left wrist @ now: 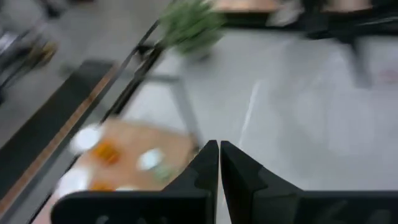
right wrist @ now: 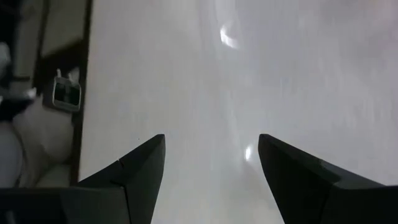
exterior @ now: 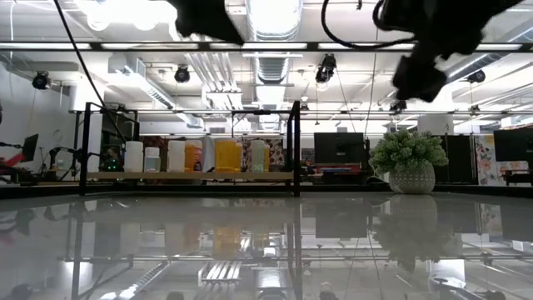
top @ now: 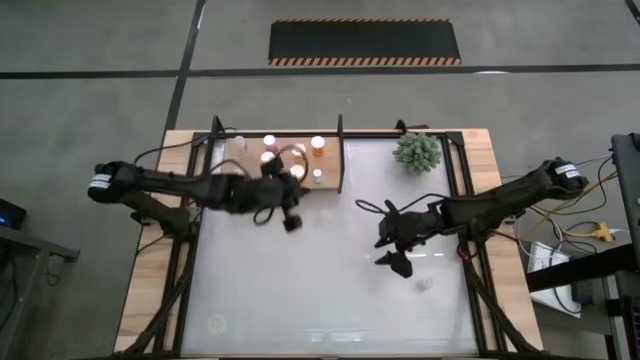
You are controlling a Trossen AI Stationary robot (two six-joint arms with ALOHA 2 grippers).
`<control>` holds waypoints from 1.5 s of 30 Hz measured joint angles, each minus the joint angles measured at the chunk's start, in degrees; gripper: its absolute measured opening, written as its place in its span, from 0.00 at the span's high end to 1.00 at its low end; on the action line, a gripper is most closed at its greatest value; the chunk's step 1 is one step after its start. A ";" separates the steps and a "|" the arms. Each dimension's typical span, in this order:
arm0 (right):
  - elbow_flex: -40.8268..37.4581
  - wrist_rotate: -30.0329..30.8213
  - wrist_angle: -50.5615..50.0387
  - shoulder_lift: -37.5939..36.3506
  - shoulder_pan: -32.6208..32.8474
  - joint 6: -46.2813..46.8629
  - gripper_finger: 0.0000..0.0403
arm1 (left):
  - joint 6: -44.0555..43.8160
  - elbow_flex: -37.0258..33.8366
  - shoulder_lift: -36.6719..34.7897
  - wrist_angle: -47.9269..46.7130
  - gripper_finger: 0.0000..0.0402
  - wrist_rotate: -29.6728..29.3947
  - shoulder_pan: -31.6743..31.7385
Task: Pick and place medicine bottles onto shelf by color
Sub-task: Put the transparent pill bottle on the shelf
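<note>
**Bottles lined up on the shelf, both grippers empty over the table**

The white table (top: 330,290) is being viewed from above, filling most of the frame inside its black bars. Both dark arms are being held over it. The left arm is being reached in from nine o'clock, and the left gripper (top: 291,222) is being carried just off the shelf's six o'clock edge; in its own wrist view its fingers (left wrist: 205,168) are being pressed together with only a thin slit between them, and nothing is being held. The right arm is being stretched in from three o'clock, with the right gripper (top: 396,262) being hung over the bare middle of the table, right of centre; its fingers (right wrist: 146,165) are being kept spread wide apart, with nothing between them.

The shelf (top: 335,165), a light-brown wooden board, is being seen at twelve o'clock, left of centre. The green plant (top: 417,151) is being shown at one o'clock, just beside the shelf's right end and well apart from both grippers.

The medicine bottles (top: 318,145) are being seen standing on the shelf; in the low view they are being shown upright in a row (exterior: 226,155), white ones toward the left and orange ones toward the right. Their exact count is not being made out. One small pale object (top: 424,284) is being seen on the table at five o'clock from the right gripper; what it is cannot be told.
</note>
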 joint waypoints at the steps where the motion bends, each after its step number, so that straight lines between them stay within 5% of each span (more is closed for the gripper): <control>1: 1.30 0.03 -3.37 0.16 0.96 1.71 0.39 | 0.95 -0.10 0.00 1.43 1.00 0.00 -1.85; 11: 9.74 -0.21 -38.96 0.22 14.39 39.94 0.39 | 7.46 -0.08 0.17 10.64 1.00 -0.25 -13.84; 19: 7.72 -0.13 -40.85 0.98 24.12 59.15 0.39 | 8.71 -0.08 0.20 11.45 1.00 -0.50 -14.34; 37: 5.82 -1.22 -34.77 12.09 26.42 59.15 0.39 | 9.26 -0.08 0.22 11.87 1.00 -0.92 -14.29; 45: 5.82 -1.49 -33.86 13.58 26.42 57.52 0.57 | 9.23 -0.05 0.22 11.87 1.00 -1.09 -14.29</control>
